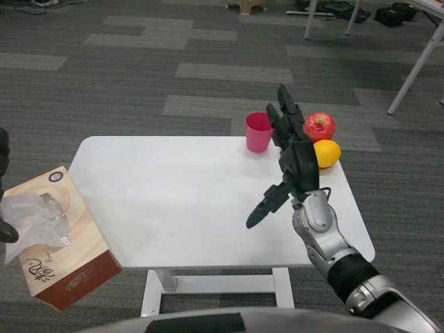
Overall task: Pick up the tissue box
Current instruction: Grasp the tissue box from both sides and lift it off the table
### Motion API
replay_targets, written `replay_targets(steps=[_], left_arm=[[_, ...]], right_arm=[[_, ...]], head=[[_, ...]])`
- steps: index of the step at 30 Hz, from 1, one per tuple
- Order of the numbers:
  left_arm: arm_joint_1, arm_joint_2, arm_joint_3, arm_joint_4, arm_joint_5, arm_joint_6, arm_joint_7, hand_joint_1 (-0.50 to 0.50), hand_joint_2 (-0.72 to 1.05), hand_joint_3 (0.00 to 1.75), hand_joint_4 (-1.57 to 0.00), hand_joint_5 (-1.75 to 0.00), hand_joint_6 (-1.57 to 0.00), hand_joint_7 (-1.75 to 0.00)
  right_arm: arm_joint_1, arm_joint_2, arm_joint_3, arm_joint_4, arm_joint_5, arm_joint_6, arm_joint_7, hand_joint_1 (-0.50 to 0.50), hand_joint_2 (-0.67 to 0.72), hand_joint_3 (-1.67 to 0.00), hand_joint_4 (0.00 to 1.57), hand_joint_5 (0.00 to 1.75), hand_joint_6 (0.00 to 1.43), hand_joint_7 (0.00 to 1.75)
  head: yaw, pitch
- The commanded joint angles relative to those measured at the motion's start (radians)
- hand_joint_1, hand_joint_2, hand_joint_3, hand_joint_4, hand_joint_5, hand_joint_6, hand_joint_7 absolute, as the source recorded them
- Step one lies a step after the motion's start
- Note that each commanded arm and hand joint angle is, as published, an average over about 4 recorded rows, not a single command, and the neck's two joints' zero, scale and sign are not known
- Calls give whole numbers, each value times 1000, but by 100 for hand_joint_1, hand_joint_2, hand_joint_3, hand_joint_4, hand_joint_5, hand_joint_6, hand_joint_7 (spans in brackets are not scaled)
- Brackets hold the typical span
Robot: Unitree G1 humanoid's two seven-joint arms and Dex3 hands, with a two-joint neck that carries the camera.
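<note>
One tissue box (59,239), tilted, held up off the left edge of the white worktop (173,201), tissue poking from its top. Left hand (5,201) at the picture's left edge, mostly cut off, fingers against the box's near end, gripping it. Right hand (288,163) raised over the worktop's right side, fingers spread, holding nothing. At the far right corner: one pink cup (258,132), one red apple (319,126), one yellow fruit (327,153).

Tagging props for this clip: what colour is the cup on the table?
Pink. The cup shows plainly in the head view, at the table's far edge, left of the red apple.
</note>
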Motion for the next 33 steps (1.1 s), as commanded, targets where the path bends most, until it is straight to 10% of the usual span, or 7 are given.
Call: replay_targets(steps=[1,4,8,33], left_arm=[[23,16,29,52,-3,-3,-3,50,-46,0,0,0,0,0],[26,16,37,88,-10,-8,-4,50,-46,0,0,0,0,0],[31,18,46,127,-19,-12,-6,50,-46,0,0,0,0,0],[73,58,93,316,101,-13,-31,50,-37,0,0,0,0,0]], right_arm=[[-18,-6,-2,20,4,1,-1,-46,63,0,0,0,0,0],[-20,-5,-3,27,4,1,0,-46,65,0,0,0,0,0],[-21,-5,-6,36,5,1,1,-46,63,0,0,0,0,0],[-21,0,-7,51,5,1,3,-46,66,0,0,0,0,0]], head=[[156,-17],[163,-19],[398,-64],[385,-45]])
